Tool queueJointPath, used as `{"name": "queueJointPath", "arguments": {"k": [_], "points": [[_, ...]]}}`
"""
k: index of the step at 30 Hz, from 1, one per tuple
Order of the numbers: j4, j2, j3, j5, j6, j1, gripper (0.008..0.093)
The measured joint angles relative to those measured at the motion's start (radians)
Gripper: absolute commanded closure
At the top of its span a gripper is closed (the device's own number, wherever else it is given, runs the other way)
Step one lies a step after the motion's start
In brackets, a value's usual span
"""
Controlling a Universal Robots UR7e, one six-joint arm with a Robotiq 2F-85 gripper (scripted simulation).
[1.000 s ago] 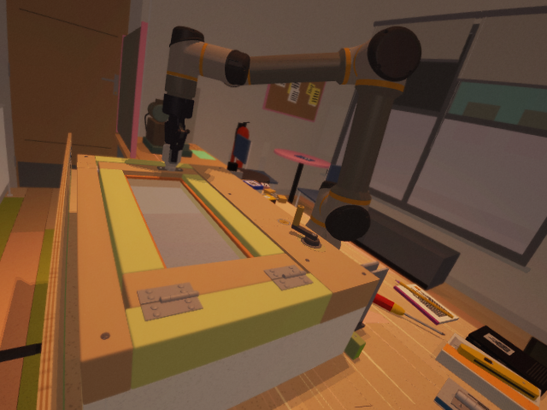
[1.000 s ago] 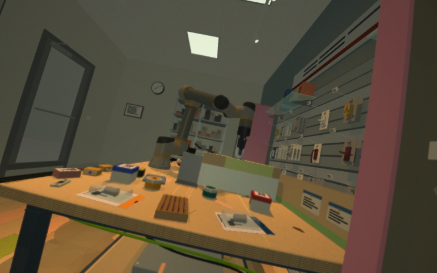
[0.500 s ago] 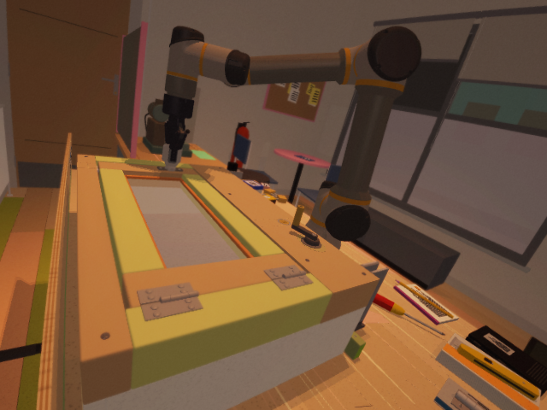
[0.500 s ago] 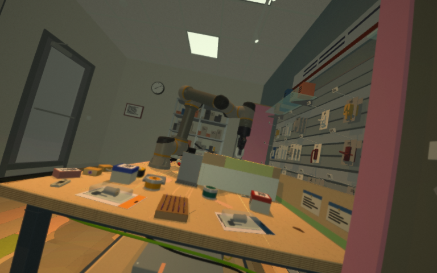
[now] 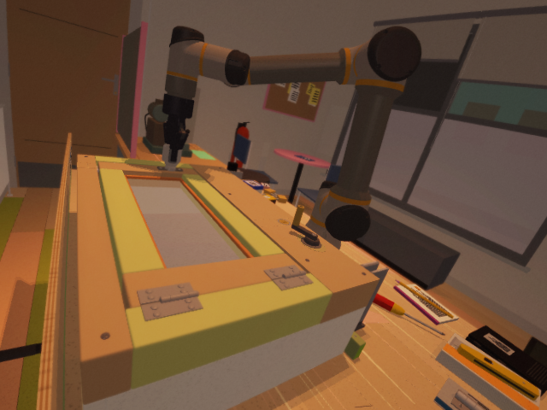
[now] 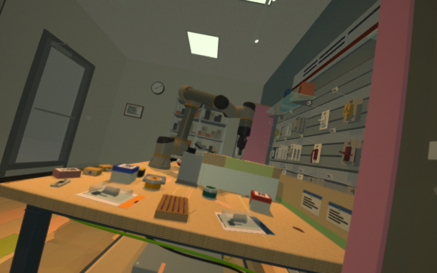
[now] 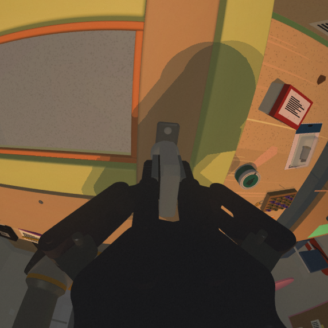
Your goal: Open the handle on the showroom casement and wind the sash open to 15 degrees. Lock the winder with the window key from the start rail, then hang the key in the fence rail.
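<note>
The showroom casement [image 5: 185, 247] lies flat on the bench, a wooden frame with a yellow-green sash and a grey pane, hinged at the near end by two metal hinges [image 5: 170, 301]. At its far end my gripper [image 5: 171, 162] points straight down and is closed around the grey casement handle [image 7: 166, 165], whose base plate [image 7: 167, 131] sits on the sash stile. The winder [image 5: 305, 229], a dark crank with a yellow knob, sits on the frame's right rail. The sash lies level in the frame. I cannot make out the window key.
A red-lidded box [image 7: 286, 104] stands on the bench beside the casement's far end, with a green tape roll [image 7: 247, 177] and a packaged part [image 7: 303, 147] near it. A red-handled screwdriver [image 5: 400, 311] and boxes lie right of the frame. A plywood fence [image 5: 55, 265] runs along the left.
</note>
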Motion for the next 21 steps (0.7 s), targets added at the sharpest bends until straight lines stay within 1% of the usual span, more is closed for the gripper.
{"name": "queueJointPath", "arguments": {"k": [10, 21], "points": [[0.0, 0.0, 0.0, 0.0, -0.168, 0.0, 0.0934], [0.0, 0.0, 0.0, 0.0, -0.47, 0.0, 0.0934]]}}
